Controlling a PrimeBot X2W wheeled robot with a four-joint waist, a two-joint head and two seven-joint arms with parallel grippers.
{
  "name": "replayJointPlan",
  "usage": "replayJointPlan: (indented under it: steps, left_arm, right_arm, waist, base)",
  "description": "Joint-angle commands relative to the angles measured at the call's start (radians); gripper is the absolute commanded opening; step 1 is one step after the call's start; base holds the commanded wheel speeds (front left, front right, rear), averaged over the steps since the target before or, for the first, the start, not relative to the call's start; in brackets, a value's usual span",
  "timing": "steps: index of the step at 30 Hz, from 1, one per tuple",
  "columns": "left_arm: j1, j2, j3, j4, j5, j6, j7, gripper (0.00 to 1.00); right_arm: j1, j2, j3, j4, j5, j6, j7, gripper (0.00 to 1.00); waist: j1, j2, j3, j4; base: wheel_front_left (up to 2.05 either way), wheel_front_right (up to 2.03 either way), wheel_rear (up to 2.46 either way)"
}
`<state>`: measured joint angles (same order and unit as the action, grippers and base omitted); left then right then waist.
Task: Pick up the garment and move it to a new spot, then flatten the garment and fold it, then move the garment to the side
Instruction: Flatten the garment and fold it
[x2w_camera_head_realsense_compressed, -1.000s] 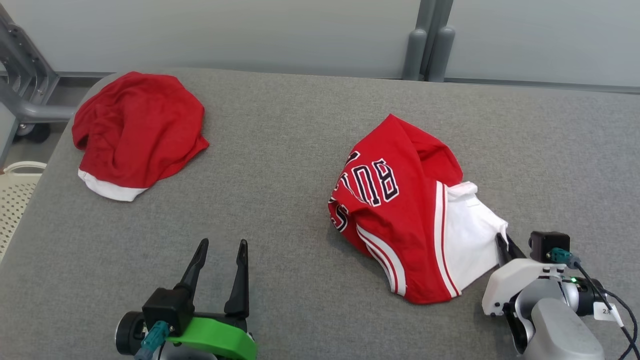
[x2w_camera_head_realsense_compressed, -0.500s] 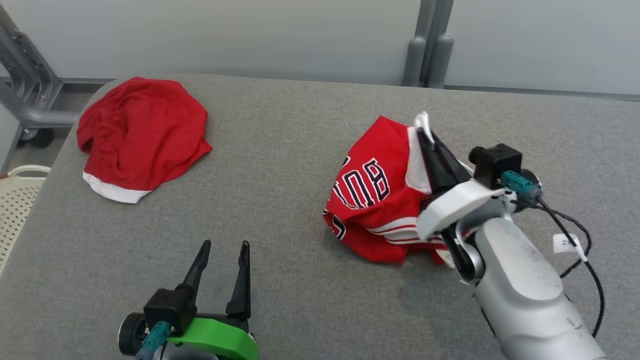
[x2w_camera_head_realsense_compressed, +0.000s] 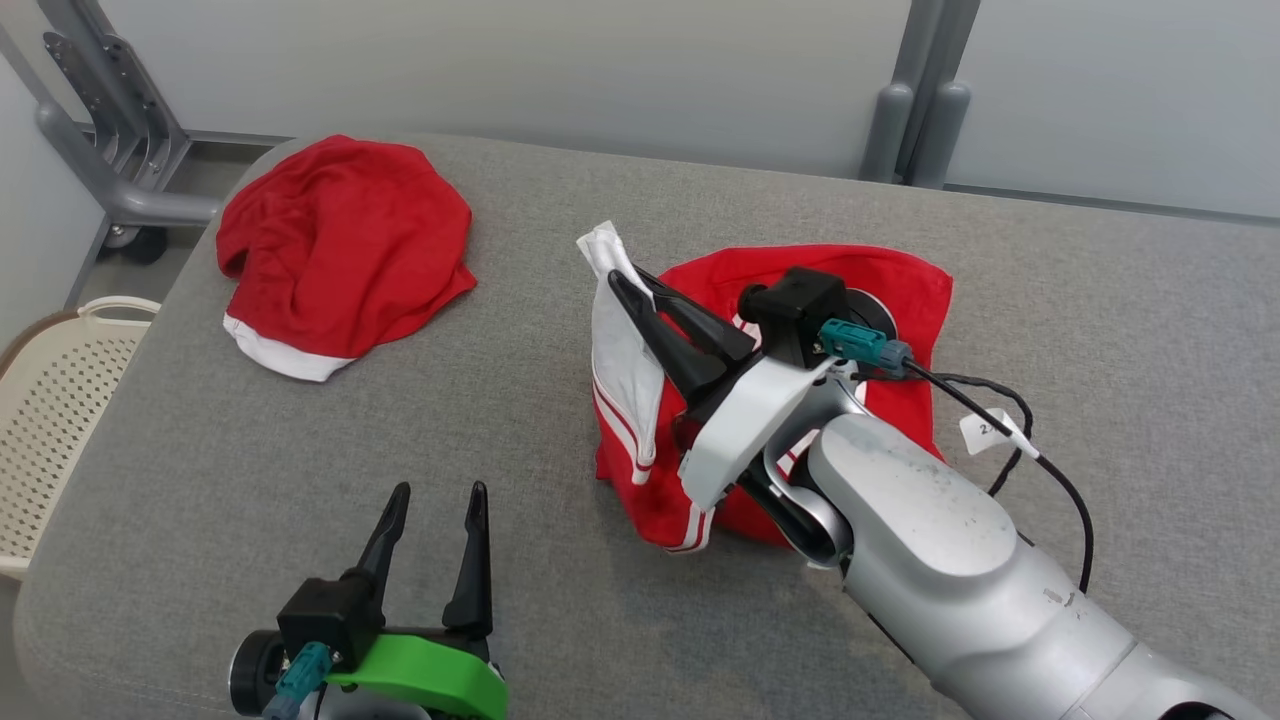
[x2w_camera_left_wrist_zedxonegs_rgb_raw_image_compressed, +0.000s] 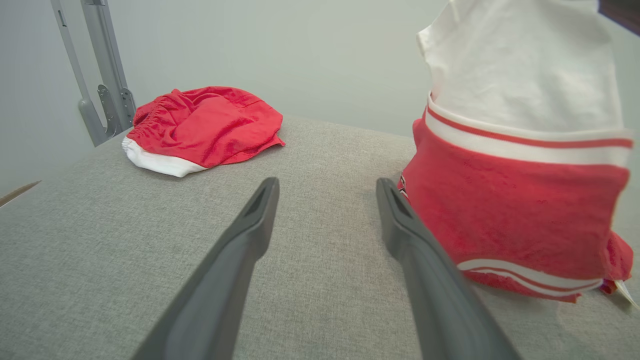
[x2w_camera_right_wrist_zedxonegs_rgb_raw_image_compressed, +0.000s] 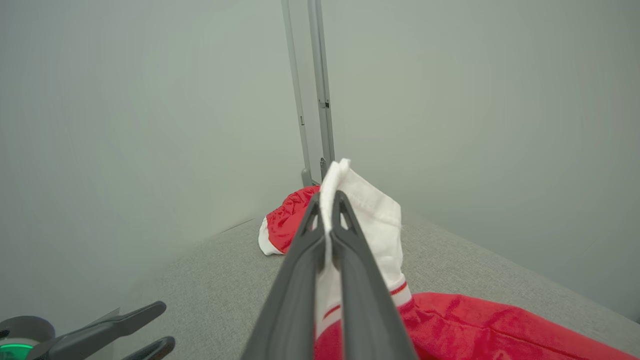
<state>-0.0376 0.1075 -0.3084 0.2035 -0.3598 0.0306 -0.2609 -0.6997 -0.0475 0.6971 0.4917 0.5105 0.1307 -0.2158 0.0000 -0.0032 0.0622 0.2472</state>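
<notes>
The garment (x2w_camera_head_realsense_compressed: 905, 290) is a red jersey with a white striped sleeve, lying bunched at the middle of the grey table (x2w_camera_head_realsense_compressed: 520, 430). My right gripper (x2w_camera_head_realsense_compressed: 622, 283) is shut on the white sleeve edge and holds it raised above the table, so the white cloth hangs down to the left of the heap. In the right wrist view the white fabric (x2w_camera_right_wrist_zedxonegs_rgb_raw_image_compressed: 380, 215) is pinched between the closed fingers of the right gripper (x2w_camera_right_wrist_zedxonegs_rgb_raw_image_compressed: 327, 197). My left gripper (x2w_camera_head_realsense_compressed: 438, 492) stands open near the table's front edge, holding nothing. The left wrist view has the open left gripper (x2w_camera_left_wrist_zedxonegs_rgb_raw_image_compressed: 327, 185) with the lifted garment (x2w_camera_left_wrist_zedxonegs_rgb_raw_image_compressed: 515, 210) to its right.
A second red piece with a white hem (x2w_camera_head_realsense_compressed: 345, 240) lies crumpled at the table's far left corner. A perforated cream basket (x2w_camera_head_realsense_compressed: 50, 400) stands on the floor left of the table. A grey metal frame (x2w_camera_head_realsense_compressed: 100, 130) and two grey posts (x2w_camera_head_realsense_compressed: 920, 110) stand behind.
My right gripper has lifted the garment's white edge from the table's front right and carried it up and to the left, dragging the heap over. The head camera has shifted. The left gripper stayed put.
</notes>
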Motion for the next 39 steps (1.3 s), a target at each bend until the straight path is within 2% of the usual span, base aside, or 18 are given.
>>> replayJointPlan:
  steps: [1, 6, 10, 15, 19, 23, 27, 32, 39]
  left_arm:
    - [-0.018, -0.003, 0.003, 0.003, -0.005, 0.0, -0.004, 1.0]
    - [-0.015, -0.003, 0.013, -0.001, -0.006, 0.005, -0.005, 1.0]
    - [-0.009, -0.001, 0.024, -0.007, -0.003, 0.008, -0.005, 1.0]
    - [-0.009, 0.004, 0.035, -0.021, 0.004, 0.01, -0.004, 1.0]
    - [-0.002, 0.005, 0.038, -0.031, 0.012, 0.012, -0.004, 1.0]
    - [0.012, 0.007, 0.038, -0.036, 0.013, 0.011, -0.004, 1.0]
    - [0.028, 0.01, 0.038, -0.04, 0.015, 0.011, -0.004, 1.0]
    - [0.025, 0.013, 0.031, -0.038, 0.016, 0.006, -0.004, 1.0]
    - [0.018, 0.014, 0.019, -0.031, 0.018, 0.002, -0.003, 1.0]
  right_arm:
    - [-0.016, -0.005, 0.011, 0.017, 0.007, 0.0, 0.005, 1.0]
    - [-0.024, -0.005, 0.035, 0.074, 0.04, 0.0, -0.007, 1.0]
    - [-0.028, -0.005, 0.01, 0.128, 0.031, 0.0, -0.02, 1.0]
    - [-0.01, -0.005, -0.077, 0.213, -0.018, 0.0, -0.039, 1.0]
    - [0.043, -0.004, -0.188, 0.296, -0.117, 0.0, -0.048, 1.0]
    - [0.122, -0.004, -0.263, 0.328, -0.185, 0.0, -0.049, 1.0]
    - [0.195, -0.004, -0.317, 0.332, -0.205, 0.0, -0.049, 1.0]
    - [0.242, -0.004, -0.336, 0.346, -0.192, 0.0, -0.05, 1.0]
    - [0.226, -0.004, -0.312, 0.366, -0.142, 0.0, -0.043, 1.0]
  waist:
    - [0.0, 0.0032, 0.003, 0.006]
    - [0.0, 0.0032, 0.012, -0.001]
    - [0.0, 0.0032, 0.017, -0.022]
    - [0.0, 0.0032, 0.019, -0.05]
    - [0.0, 0.0032, 0.013, -0.065]
    - [0.0, 0.0032, 0.005, -0.07]
    - [0.0, 0.0032, 0.0, -0.078]
    - [0.0, 0.0032, -0.001, -0.075]
    - [0.0, 0.0032, 0.0, -0.054]
  base:
    - [0.0, 0.0, 0.0]
    - [0.0, 0.0, 0.0]
    - [0.0, 0.0, 0.0]
    - [0.0, 0.0, 0.0]
    - [0.0, 0.0, 0.0]
    - [0.0, 0.0, 0.0]
    - [0.0, 0.0, 0.0]
    - [0.0, 0.0, 0.0]
    - [0.0, 0.0, 0.0]
